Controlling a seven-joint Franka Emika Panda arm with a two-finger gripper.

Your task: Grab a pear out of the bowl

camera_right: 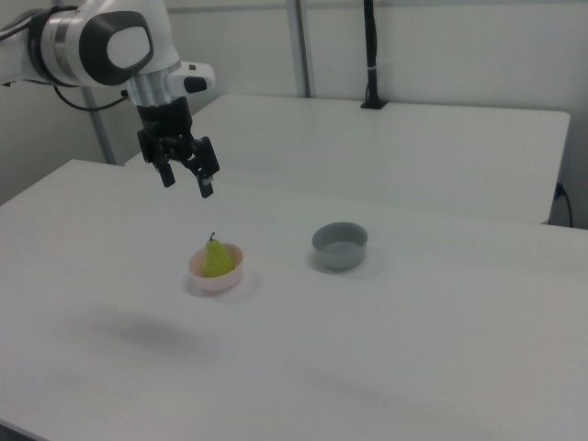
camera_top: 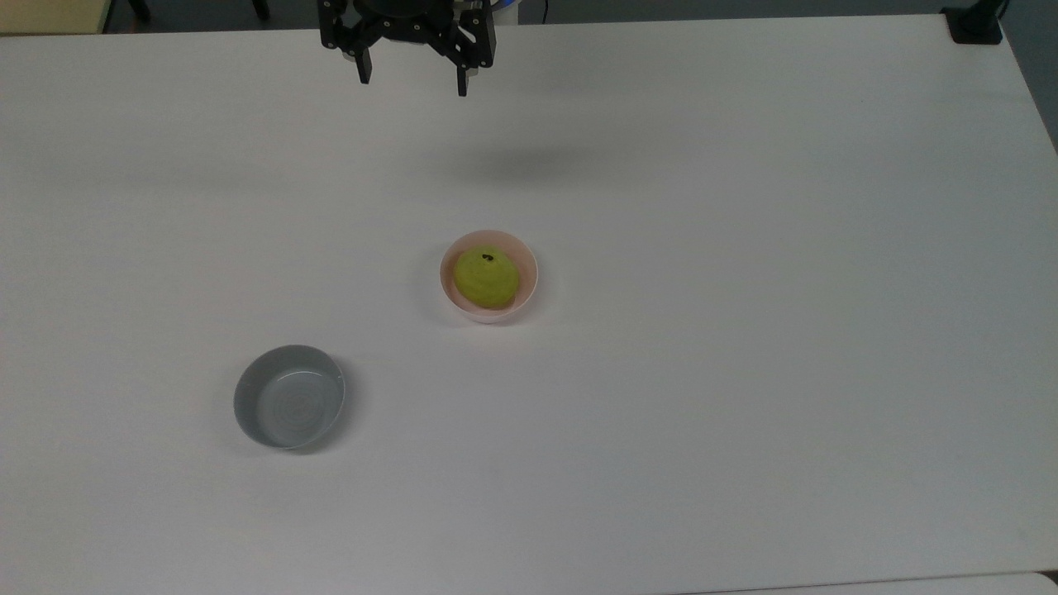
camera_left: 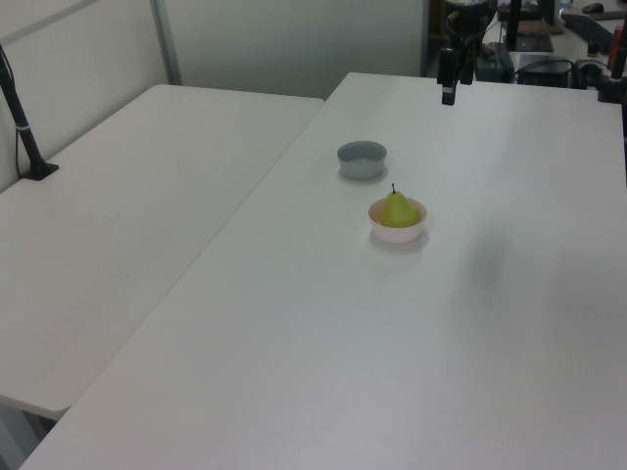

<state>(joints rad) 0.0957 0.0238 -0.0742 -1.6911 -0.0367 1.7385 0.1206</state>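
Nothing grasped yet: pear (camera_top: 486,278) sitting upright in the pink bowl (camera_top: 529,273) near the middle of the white bench (camera_top: 744,330), stem pointing up. Pincer (camera_top: 412,80) spread open and empty, hanging in the air well apart from the bowl, toward the top view's upper edge. Whole job still ahead, judging from this: move over the bowl, descend around the fruit, close, lift.

Grey bowl (camera_top: 289,397) empty, off toward the top view's lower left, apart from the pink one and no part of the task.

Differences between the cameras:
- Top view: round outline of the pear inside the rim, dark stem mark on top, gap between fruit and wall on the top view's right; no sense of the pincer's height
- Right view: pincer (camera_right: 184,179) clearly above bench level, up and to the right view's left of the pear (camera_right: 217,256), with the white arm (camera_right: 110,46) behind it; pear's taper and stem rising above the bowl's (camera_right: 217,276) rim
- Left view: pincer (camera_left: 449,86) far back, beyond the grey bowl (camera_left: 361,159); pear (camera_left: 397,210) in its bowl (camera_left: 398,233) nearer; a second bench (camera_left: 127,196) alongside on the left view's left
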